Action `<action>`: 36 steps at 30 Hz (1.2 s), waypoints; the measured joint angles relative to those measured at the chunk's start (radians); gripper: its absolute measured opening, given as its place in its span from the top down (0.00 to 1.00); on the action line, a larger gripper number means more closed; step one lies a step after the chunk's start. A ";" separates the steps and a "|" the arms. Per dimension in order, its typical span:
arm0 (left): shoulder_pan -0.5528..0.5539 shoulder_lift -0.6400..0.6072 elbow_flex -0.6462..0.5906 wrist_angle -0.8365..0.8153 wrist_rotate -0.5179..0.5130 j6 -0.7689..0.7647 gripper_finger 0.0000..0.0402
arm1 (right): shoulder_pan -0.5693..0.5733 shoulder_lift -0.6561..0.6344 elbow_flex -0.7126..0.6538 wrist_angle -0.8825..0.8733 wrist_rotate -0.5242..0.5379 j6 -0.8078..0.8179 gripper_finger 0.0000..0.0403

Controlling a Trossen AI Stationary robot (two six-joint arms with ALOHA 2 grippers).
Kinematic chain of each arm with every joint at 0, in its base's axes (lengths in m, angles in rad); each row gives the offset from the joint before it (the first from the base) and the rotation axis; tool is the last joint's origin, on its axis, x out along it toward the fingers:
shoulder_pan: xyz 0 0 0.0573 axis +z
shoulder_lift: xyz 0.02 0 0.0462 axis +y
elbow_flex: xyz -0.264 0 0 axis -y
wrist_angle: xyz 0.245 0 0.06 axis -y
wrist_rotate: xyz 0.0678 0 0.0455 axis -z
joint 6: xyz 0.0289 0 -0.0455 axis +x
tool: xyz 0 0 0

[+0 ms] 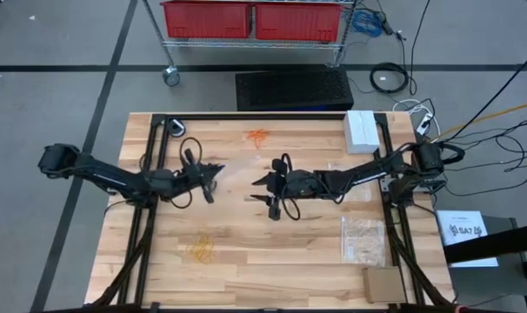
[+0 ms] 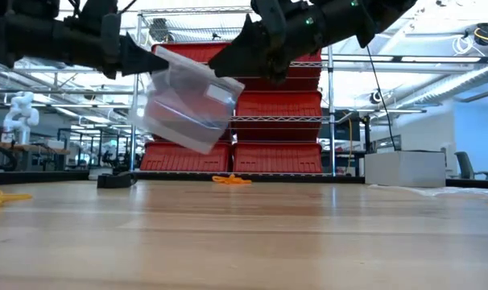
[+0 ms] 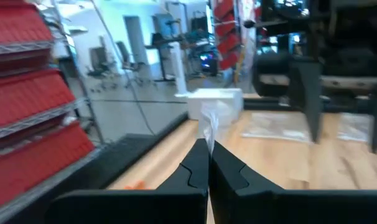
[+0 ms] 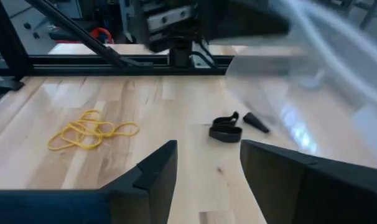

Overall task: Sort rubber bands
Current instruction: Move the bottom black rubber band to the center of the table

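- The left gripper (image 1: 213, 178) hangs above the middle of the table (image 1: 272, 261), its fingers (image 3: 198, 168) pressed together on the edge of a clear plastic bag (image 2: 188, 109).
- In the low view the bag hangs in the air well above the wood, tilted, between the two arms.
- The right gripper (image 1: 262, 191) faces the left one across the bag, with its jaws spread apart and nothing between them in the right wrist view.
- The rubber bands lie in three groups, well apart from one another:
- The orange bands (image 1: 258, 136) sit near the far edge of the table.
- The yellow bands (image 4: 89, 132) sit toward the near edge on the left arm's side.
- The black bands (image 4: 226, 130) lie on the wood toward the far edge on the left arm's side, well away from the right gripper's open fingers.
- They lie as a small flat loop, its long axis roughly crosswise to the fingers as far as the wrist view shows.
- My reading is that the next move calls for the right gripper to go to the hanging bag and take hold of its edge, while the left arm holds the bag ready.
- A stack of other clear bags (image 1: 363, 239) and a white box (image 1: 361, 130) lie on the right arm's side, out of the way.
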 joint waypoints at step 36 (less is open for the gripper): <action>0.061 -0.416 0.000 -0.479 -0.078 0.041 1.00 | -0.157 0.851 1.146 -0.716 -0.163 -0.644 0.39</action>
